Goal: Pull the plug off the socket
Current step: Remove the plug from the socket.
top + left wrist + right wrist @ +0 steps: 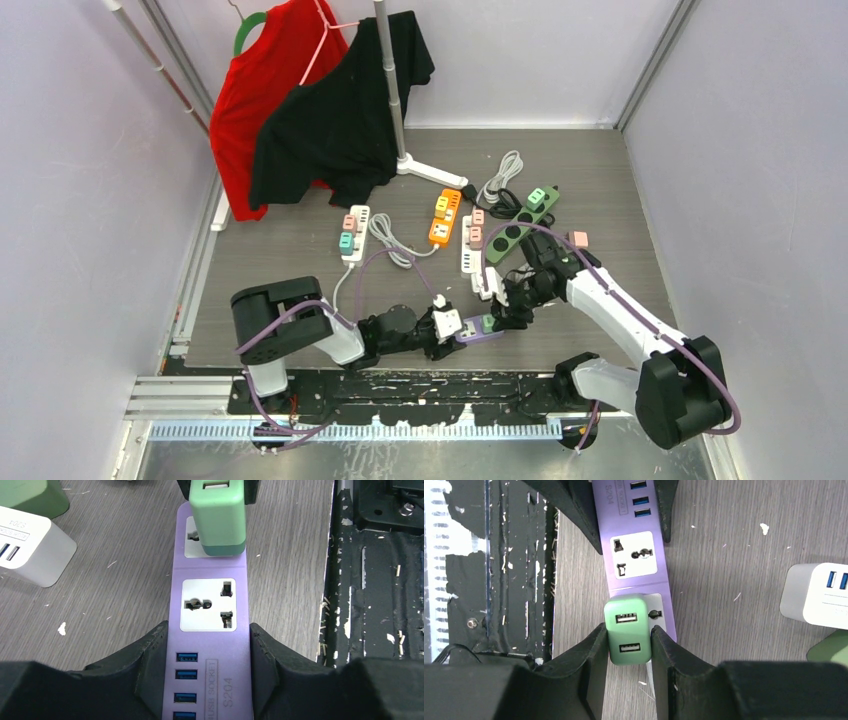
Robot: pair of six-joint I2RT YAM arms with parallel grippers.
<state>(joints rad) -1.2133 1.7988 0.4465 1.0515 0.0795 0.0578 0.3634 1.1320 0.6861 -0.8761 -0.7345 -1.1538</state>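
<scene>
A purple power strip lies near the table's front edge, with USB ports and two white sockets. A green plug with two USB ports sits in its far socket. My left gripper is shut on the purple strip at its USB end, one finger on each long side. My right gripper is shut on the green plug, its fingers pressing both sides. The plug still sits against the strip.
A white strip, a dark green strip, an orange strip and another white strip lie behind, with loose cables. A clothes stand with red and black shirts is at the back. The black base rail borders the table's front edge.
</scene>
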